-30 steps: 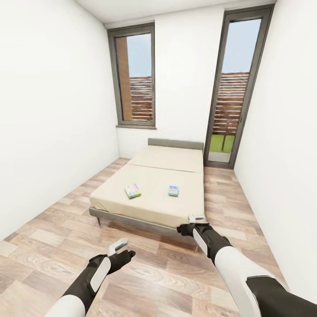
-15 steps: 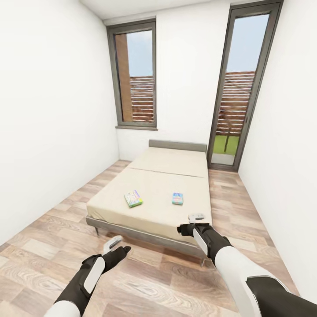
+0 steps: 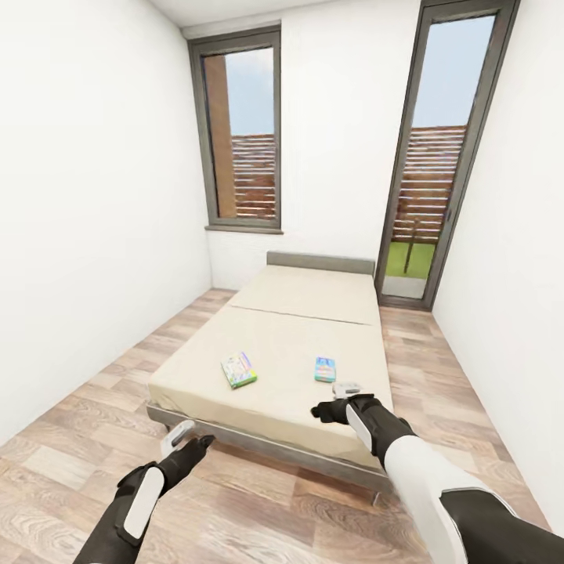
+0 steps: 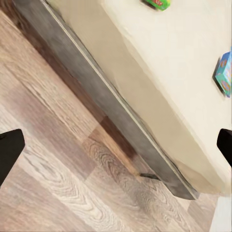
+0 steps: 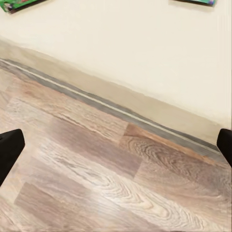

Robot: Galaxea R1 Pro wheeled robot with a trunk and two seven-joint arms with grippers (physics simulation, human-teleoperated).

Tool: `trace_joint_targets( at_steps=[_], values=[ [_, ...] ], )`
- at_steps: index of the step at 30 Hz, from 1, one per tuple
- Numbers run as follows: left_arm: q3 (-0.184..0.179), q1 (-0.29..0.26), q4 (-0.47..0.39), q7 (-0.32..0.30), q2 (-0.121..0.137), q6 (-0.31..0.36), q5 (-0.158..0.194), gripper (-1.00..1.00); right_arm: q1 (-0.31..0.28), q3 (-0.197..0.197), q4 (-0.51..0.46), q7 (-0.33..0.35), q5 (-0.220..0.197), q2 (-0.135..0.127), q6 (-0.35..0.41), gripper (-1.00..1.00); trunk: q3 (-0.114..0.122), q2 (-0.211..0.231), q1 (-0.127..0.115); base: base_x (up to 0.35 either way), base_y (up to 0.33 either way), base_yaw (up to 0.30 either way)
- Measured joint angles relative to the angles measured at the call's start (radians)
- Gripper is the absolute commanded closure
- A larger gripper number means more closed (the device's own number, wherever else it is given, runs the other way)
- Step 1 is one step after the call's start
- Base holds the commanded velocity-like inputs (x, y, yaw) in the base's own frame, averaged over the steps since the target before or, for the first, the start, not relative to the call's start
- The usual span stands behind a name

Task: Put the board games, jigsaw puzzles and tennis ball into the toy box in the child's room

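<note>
Rolling in on the child's room (image 3: 94,196): whole head view shifts versus a second ago, so reads as base and camera advancing, not the objects moving.

Bed (image 3: 290,321) now bigger in frame, dead ahead at 12 o'clock, near frame edge (image 4: 111,111) running close under both arms. Wood floor (image 3: 258,501) between base and bed shrinking.

Left board game (image 3: 239,370) lying flat on the mattress at roughly 11 o'clock, right board game (image 3: 325,369) at about 1 o'clock, well apart from each other, both near the foot end. Same spots on the mattress as before. Both also peeking in at the picture edges of the wrist views (image 4: 224,75) (image 5: 19,5).

Right gripper (image 3: 333,399) hovering over the near mattress edge at 1 o'clock, near the right board game but not touching. Left gripper (image 3: 184,439) sitting lower and further out than a second ago, over the floor at 10 o'clock, short of the bed frame.

Both released: fingertips (image 4: 9,150) (image 5: 9,150) spread wide at the wrist-view edges, nothing between them.

Meaning for the task: approach nearly done, probably in reach of the right game first. No toys picked yet; trip to the toy box comes after the grabs.
</note>
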Motion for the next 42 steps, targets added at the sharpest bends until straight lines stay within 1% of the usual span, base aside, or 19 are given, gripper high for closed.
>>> trace_joint_targets(
  at_steps=[1,2,4,5,7,8,9,11,12,17,22,31,32,33,34,36,37,39,42],
  values=[
    [0.009,0.004,-0.007,-0.006,0.000,0.000,0.001,-1.00,-0.002,0.000,0.000,0.048,0.001,-0.006,0.026,-1.00,0.000,0.000,0.000,0.330,0.150,0.000],
    [0.009,0.004,-0.007,-0.006,0.000,0.001,0.001,-1.00,-0.002,0.000,0.000,0.050,0.001,-0.006,0.026,-1.00,0.000,0.000,0.000,0.326,0.163,0.000],
    [0.027,0.009,-0.018,-0.016,0.000,0.002,0.003,-1.00,-0.006,0.001,-0.001,0.149,0.004,-0.021,0.072,-1.00,0.000,0.000,0.000,0.322,0.174,0.000],
    [0.028,0.009,-0.018,-0.017,0.000,0.002,0.003,-1.00,-0.006,0.001,-0.001,0.150,0.004,-0.022,0.073,-1.00,0.000,0.000,0.000,0.318,0.184,0.000],
    [0.051,0.016,-0.027,-0.027,0.000,0.004,0.005,-1.00,-0.008,0.002,-0.001,0.235,0.008,-0.035,0.106,-1.00,0.000,0.000,0.000,0.314,0.192,0.000],
    [0.051,0.017,-0.027,-0.028,0.000,0.004,0.005,-1.00,-0.008,0.002,-0.001,0.237,0.008,-0.035,0.107,-1.00,0.000,0.000,0.000,0.306,0.210,0.000],
    [0.091,0.026,-0.038,-0.044,0.001,0.016,0.007,-1.00,-0.010,0.004,-0.004,0.308,0.011,-0.047,0.135,-1.00,0.000,0.000,0.000,0.304,0.214,0.000],
    [0.119,0.031,-0.049,-0.062,0.000,0.026,0.007,-1.00,-0.010,0.005,-0.013,0.337,0.012,-0.052,0.146,-1.00,0.000,0.000,0.000,0.303,0.217,0.000],
    [0.119,0.031,-0.050,-0.063,0.000,0.027,0.008,-1.00,-0.010,0.005,-0.013,0.338,0.012,-0.052,0.146,-1.00,0.000,0.000,0.000,0.302,0.220,0.000],
    [0.155,0.052,-0.082,-0.110,0.000,0.038,0.007,-1.00,-0.006,0.007,-0.039,0.366,0.013,-0.058,0.158,-1.00,0.000,0.000,0.000,0.300,0.223,0.000],
    [0.169,0.071,-0.115,-0.144,0.000,0.042,0.007,-1.00,-0.003,0.007,-0.050,0.376,0.013,-0.059,0.162,-1.00,0.000,0.000,0.000,0.299,0.226,0.000],
    [0.181,0.095,-0.158,-0.176,-0.001,0.045,0.007,-1.00,-0.001,0.006,-0.059,0.383,0.013,-0.061,0.165,-1.00,0.000,0.000,0.000,0.296,0.230,0.000],
    [0.188,0.103,-0.172,-0.180,-0.001,0.045,0.017,-1.00,-0.001,0.005,-0.060,0.384,0.013,-0.062,0.165,-1.00,0.000,0.000,0.000,0.286,0.237,0.000],
    [0.195,0.114,-0.186,-0.183,0.000,0.046,0.040,-1.00,0.000,0.004,-0.062,0.384,0.013,-0.064,0.164,-1.00,0.000,0.000,0.000,0.286,0.237,0.000],
    [0.196,0.114,-0.187,-0.183,0.000,0.046,0.041,-1.00,0.000,0.004,-0.062,0.384,0.013,-0.064,0.164,-1.00,0.000,0.000,0.000,0.284,0.239,0.000],
    [0.200,0.125,-0.201,-0.185,0.000,0.047,0.069,-1.00,0.000,0.004,-0.063,0.384,0.013,-0.065,0.161,-1.00,0.000,0.000,0.000,0.283,0.239,0.000],
    [0.200,0.125,-0.201,-0.186,0.000,0.047,0.070,-1.00,0.000,0.004,-0.063,0.384,0.013,-0.065,0.161,-1.00,0.000,0.000,0.000,0.282,0.240,0.000],
    [0.203,0.134,-0.214,-0.187,0.001,0.048,0.093,-1.00,0.001,0.002,-0.064,0.384,0.012,-0.066,0.154,-1.00,0.000,0.000,0.000,0.281,0.241,0.000],
    [0.204,0.137,-0.220,-0.187,0.001,0.048,0.102,-1.00,0.002,0.001,-0.065,0.384,0.012,-0.067,0.147,-1.00,0.000,0.000,0.000,0.280,0.242,0.000]
  ],
)
